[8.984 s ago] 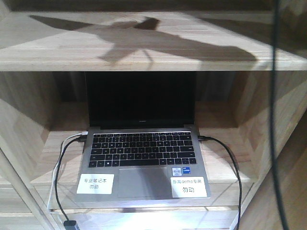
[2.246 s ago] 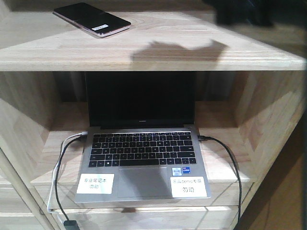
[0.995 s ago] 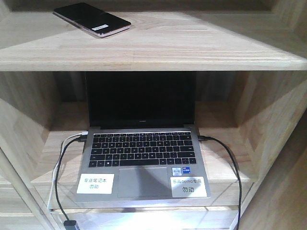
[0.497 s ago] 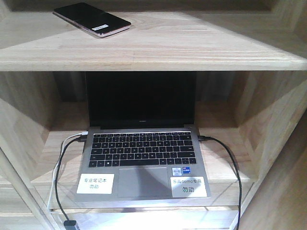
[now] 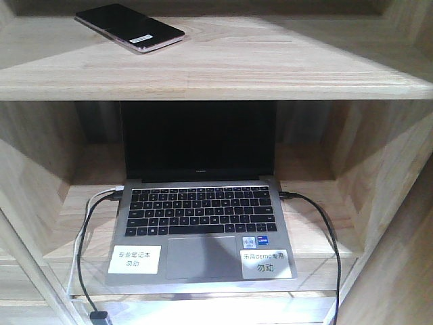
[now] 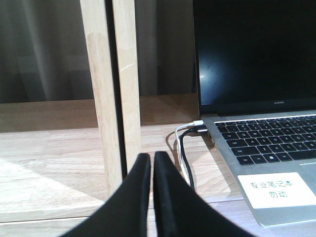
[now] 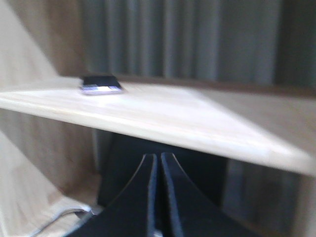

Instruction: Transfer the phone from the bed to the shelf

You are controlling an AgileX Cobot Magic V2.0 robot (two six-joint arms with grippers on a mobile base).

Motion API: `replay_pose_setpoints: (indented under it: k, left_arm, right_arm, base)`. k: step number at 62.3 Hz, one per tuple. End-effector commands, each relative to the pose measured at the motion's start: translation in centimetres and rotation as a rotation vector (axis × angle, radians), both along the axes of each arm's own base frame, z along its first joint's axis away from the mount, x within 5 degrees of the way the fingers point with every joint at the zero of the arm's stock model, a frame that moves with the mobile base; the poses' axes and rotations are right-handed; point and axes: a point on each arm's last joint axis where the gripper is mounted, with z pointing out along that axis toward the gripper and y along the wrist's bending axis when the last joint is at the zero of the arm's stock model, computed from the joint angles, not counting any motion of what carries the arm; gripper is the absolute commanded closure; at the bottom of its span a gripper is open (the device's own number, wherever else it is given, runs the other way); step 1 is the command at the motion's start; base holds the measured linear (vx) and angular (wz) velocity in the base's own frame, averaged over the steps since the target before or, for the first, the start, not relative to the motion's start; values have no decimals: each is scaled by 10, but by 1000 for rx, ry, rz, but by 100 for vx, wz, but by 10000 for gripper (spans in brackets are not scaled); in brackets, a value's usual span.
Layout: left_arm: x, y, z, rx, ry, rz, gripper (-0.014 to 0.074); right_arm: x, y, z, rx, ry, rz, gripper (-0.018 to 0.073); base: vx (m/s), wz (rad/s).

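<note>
A light-wood shelf (image 5: 270,68) with thick plank boards fills the view, grey curtains hanging dim behind it. In the left wrist view the left gripper (image 6: 150,170) has its 2 black fingers (image 6: 133,197) pressed together on nothing, low in front of an upright post (image 6: 111,89) and just left of an open silver laptop (image 5: 203,230) with 2 white labels and cables (image 5: 84,237) trailing off either side. In the right wrist view the right gripper (image 7: 158,170) is likewise closed and empty, sitting below the edge of the upper board. The phone (image 5: 128,27) lies flat on that upper board toward its left rear, angled, sticker up, clear of the edge and touched by neither arm. By the look of it the placing is done; what remains is to draw both arms straight back and away, keeping the right fingers under and clear of the board and the left ones off the laptop's cables. The bed is out of sight.
</note>
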Motion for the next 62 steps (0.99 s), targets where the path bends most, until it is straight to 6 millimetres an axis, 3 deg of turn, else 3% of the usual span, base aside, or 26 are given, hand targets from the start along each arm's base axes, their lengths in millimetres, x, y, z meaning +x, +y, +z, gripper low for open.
replay_pose_setpoints:
  k: [1,18,28,62]
  left_arm:
    - [1,1,6,-17,-73,10,596]
    - [1,1,6,-17,-73,10,596]
    - [1,1,6,-17,-73,10,596]
    - [1,1,6,-17,-73,10,596]
  right_arm:
    - [1,-5,9,17,-31,-52,560]
    - [3,-18,-3,4,107,-215,560]
    - [-5,-29,-12,-17,84,-328,560]
    - [-19,-42,-135,23,-8,-494,560]
  base:
    - [0,0]
    - [0,0]
    - [0,0]
    - [0,0]
